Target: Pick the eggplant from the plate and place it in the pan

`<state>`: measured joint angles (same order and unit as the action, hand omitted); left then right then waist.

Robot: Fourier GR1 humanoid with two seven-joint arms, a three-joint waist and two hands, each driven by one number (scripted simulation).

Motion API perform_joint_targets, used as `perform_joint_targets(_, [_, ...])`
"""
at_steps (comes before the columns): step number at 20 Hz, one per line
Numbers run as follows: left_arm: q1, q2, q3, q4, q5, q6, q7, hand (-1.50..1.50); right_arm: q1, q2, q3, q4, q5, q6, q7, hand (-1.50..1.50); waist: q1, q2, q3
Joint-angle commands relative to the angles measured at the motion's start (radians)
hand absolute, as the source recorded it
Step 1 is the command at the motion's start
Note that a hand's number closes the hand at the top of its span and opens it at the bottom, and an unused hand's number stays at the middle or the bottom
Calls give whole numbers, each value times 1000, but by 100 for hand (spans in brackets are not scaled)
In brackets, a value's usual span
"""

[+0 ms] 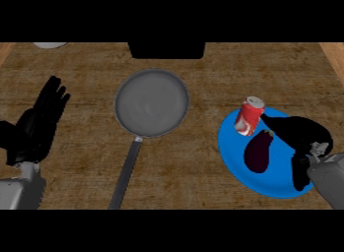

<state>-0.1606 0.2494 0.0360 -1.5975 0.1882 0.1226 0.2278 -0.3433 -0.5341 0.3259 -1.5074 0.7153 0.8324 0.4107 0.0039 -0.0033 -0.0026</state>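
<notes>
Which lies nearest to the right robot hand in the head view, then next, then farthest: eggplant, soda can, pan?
From the right robot hand:
1. Eggplant, on the blue plate, just left of the fingers.
2. Soda can, on the plate's far-left rim.
3. Pan, at the counter's middle.

The bench (pixel 80 162) is brown with a mottled wood grain. The pan (pixel 151 102) is dull grey, its handle darker. The plate (pixel 236 152) is bright blue, the eggplant (pixel 258 151) deep purple-black, the can (pixel 249 118) red with white swirls and a silvery top.
</notes>
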Motion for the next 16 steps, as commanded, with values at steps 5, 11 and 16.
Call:
perform_joint_targets(5, [7, -29, 19, 45, -28, -32, -30, 0, 31, 61, -16, 88, 117, -80, -96, -150, -2, 4, 3])
perform_joint_targets(11, [32, -24, 14, -92, -30, -19, 68, 0, 41, 108, 2, 201, 158, -131, -163, -150, 4, 3, 3])
perform_joint_targets(16, [17, -21, 41, -57, -27, -32, 52, 0, 22, 92, 17, 257, 198, -215, -306, 150, 7, 5, 3])
